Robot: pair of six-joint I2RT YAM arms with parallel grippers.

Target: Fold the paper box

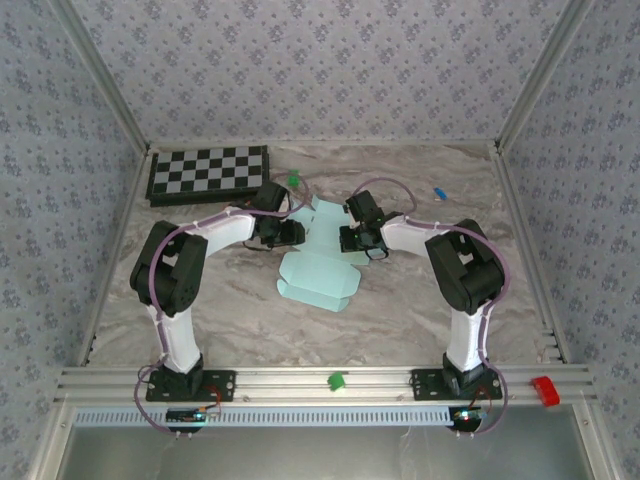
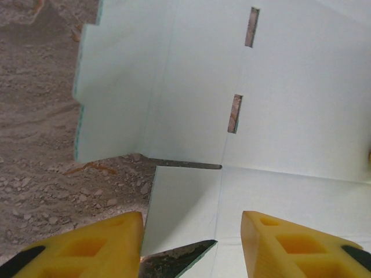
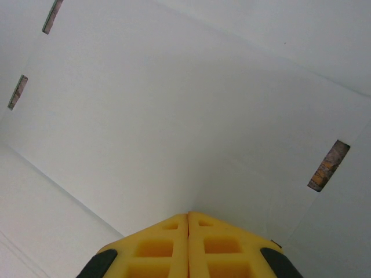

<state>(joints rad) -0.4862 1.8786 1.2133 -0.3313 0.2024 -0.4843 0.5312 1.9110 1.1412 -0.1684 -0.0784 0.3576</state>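
Note:
The paper box (image 1: 315,268) lies as a flat pale-blue die-cut sheet with flaps in the middle of the marble table. My left gripper (image 1: 291,233) is at the sheet's left edge. In the left wrist view its yellow fingers (image 2: 98,246) stand apart, and a small lifted flap (image 2: 179,202) of the paper box (image 2: 278,104) rises between them, close to the left finger, not clamped. My right gripper (image 1: 349,238) is at the sheet's upper right. In the right wrist view the right gripper (image 3: 188,215) is shut, its tips set against the card (image 3: 174,104), nothing between them.
A black-and-white checkerboard (image 1: 208,172) lies at the back left. A small green piece (image 1: 293,180) sits beside it and a small blue piece (image 1: 438,192) at the back right. Patterned walls close in three sides. A green clip (image 1: 337,381) and a red one (image 1: 543,390) sit on the front rail.

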